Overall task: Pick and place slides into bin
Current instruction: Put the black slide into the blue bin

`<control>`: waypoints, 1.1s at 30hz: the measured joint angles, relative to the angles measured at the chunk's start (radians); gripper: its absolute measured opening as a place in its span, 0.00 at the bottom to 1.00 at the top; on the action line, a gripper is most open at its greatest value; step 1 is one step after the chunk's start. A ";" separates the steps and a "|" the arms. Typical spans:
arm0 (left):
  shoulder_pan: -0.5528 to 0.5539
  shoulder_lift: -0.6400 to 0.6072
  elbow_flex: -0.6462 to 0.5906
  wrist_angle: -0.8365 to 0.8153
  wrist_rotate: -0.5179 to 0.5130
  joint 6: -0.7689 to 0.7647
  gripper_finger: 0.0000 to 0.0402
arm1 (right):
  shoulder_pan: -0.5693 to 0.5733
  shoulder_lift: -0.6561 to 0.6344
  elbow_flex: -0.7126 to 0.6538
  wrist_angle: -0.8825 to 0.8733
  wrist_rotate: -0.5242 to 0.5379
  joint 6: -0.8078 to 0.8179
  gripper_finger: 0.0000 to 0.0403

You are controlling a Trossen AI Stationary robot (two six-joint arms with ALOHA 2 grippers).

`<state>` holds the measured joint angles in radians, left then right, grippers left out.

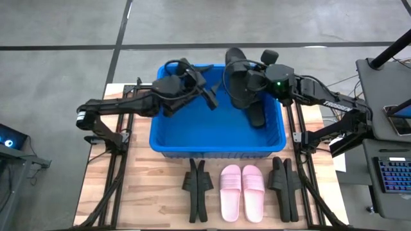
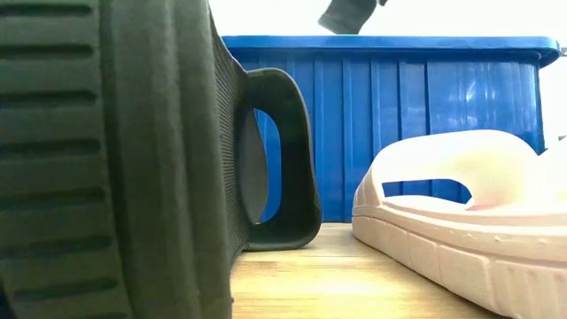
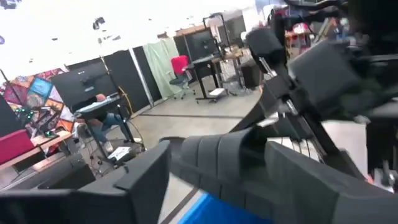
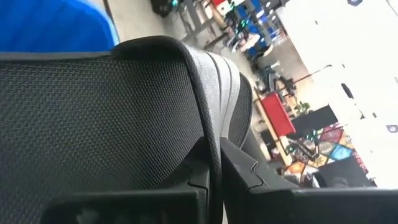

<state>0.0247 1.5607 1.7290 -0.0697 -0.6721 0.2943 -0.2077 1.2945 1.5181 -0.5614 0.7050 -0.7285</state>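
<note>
While the black slide hangs over the far right part of the bin [image 1: 217,131], release should wait until it sits low inside the walls — a drop from rim height could let it bounce out or lodge on the rolled rim. Judged from the high view, one slide already lies in the bin and the other is held, footbed up, above the blue floor and just beside the right wall. The right gripper [image 1: 260,83] is clamped on it; its wrist view is filled by textured sole and strap pressed between the fingers. Lower first, then open, then lift straight up.

The right arm reaches in from the surface's right edge, wrist bent toward the bin's centre. The left gripper [image 1: 207,95] hovers over the far left part of the bin, carrying nothing visible; its fingers are parted. Keep the two wrists apart — they are near each other.

On the wooden surface [image 1: 148,192] in front of the bin remain two black pairs [image 1: 197,186] [image 1: 284,186] standing on edge and the pink pair [image 1: 242,191] lying flat between them.
</note>
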 joint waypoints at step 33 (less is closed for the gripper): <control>-0.004 -0.288 -0.200 -0.209 -0.017 -0.263 0.68 | -0.308 -0.016 -0.490 -0.076 -0.296 -0.162 0.02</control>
<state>0.0209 1.2724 1.5288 -0.2785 -0.6889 0.0311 -0.5154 1.2789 1.0277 -0.6377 0.4086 -0.8904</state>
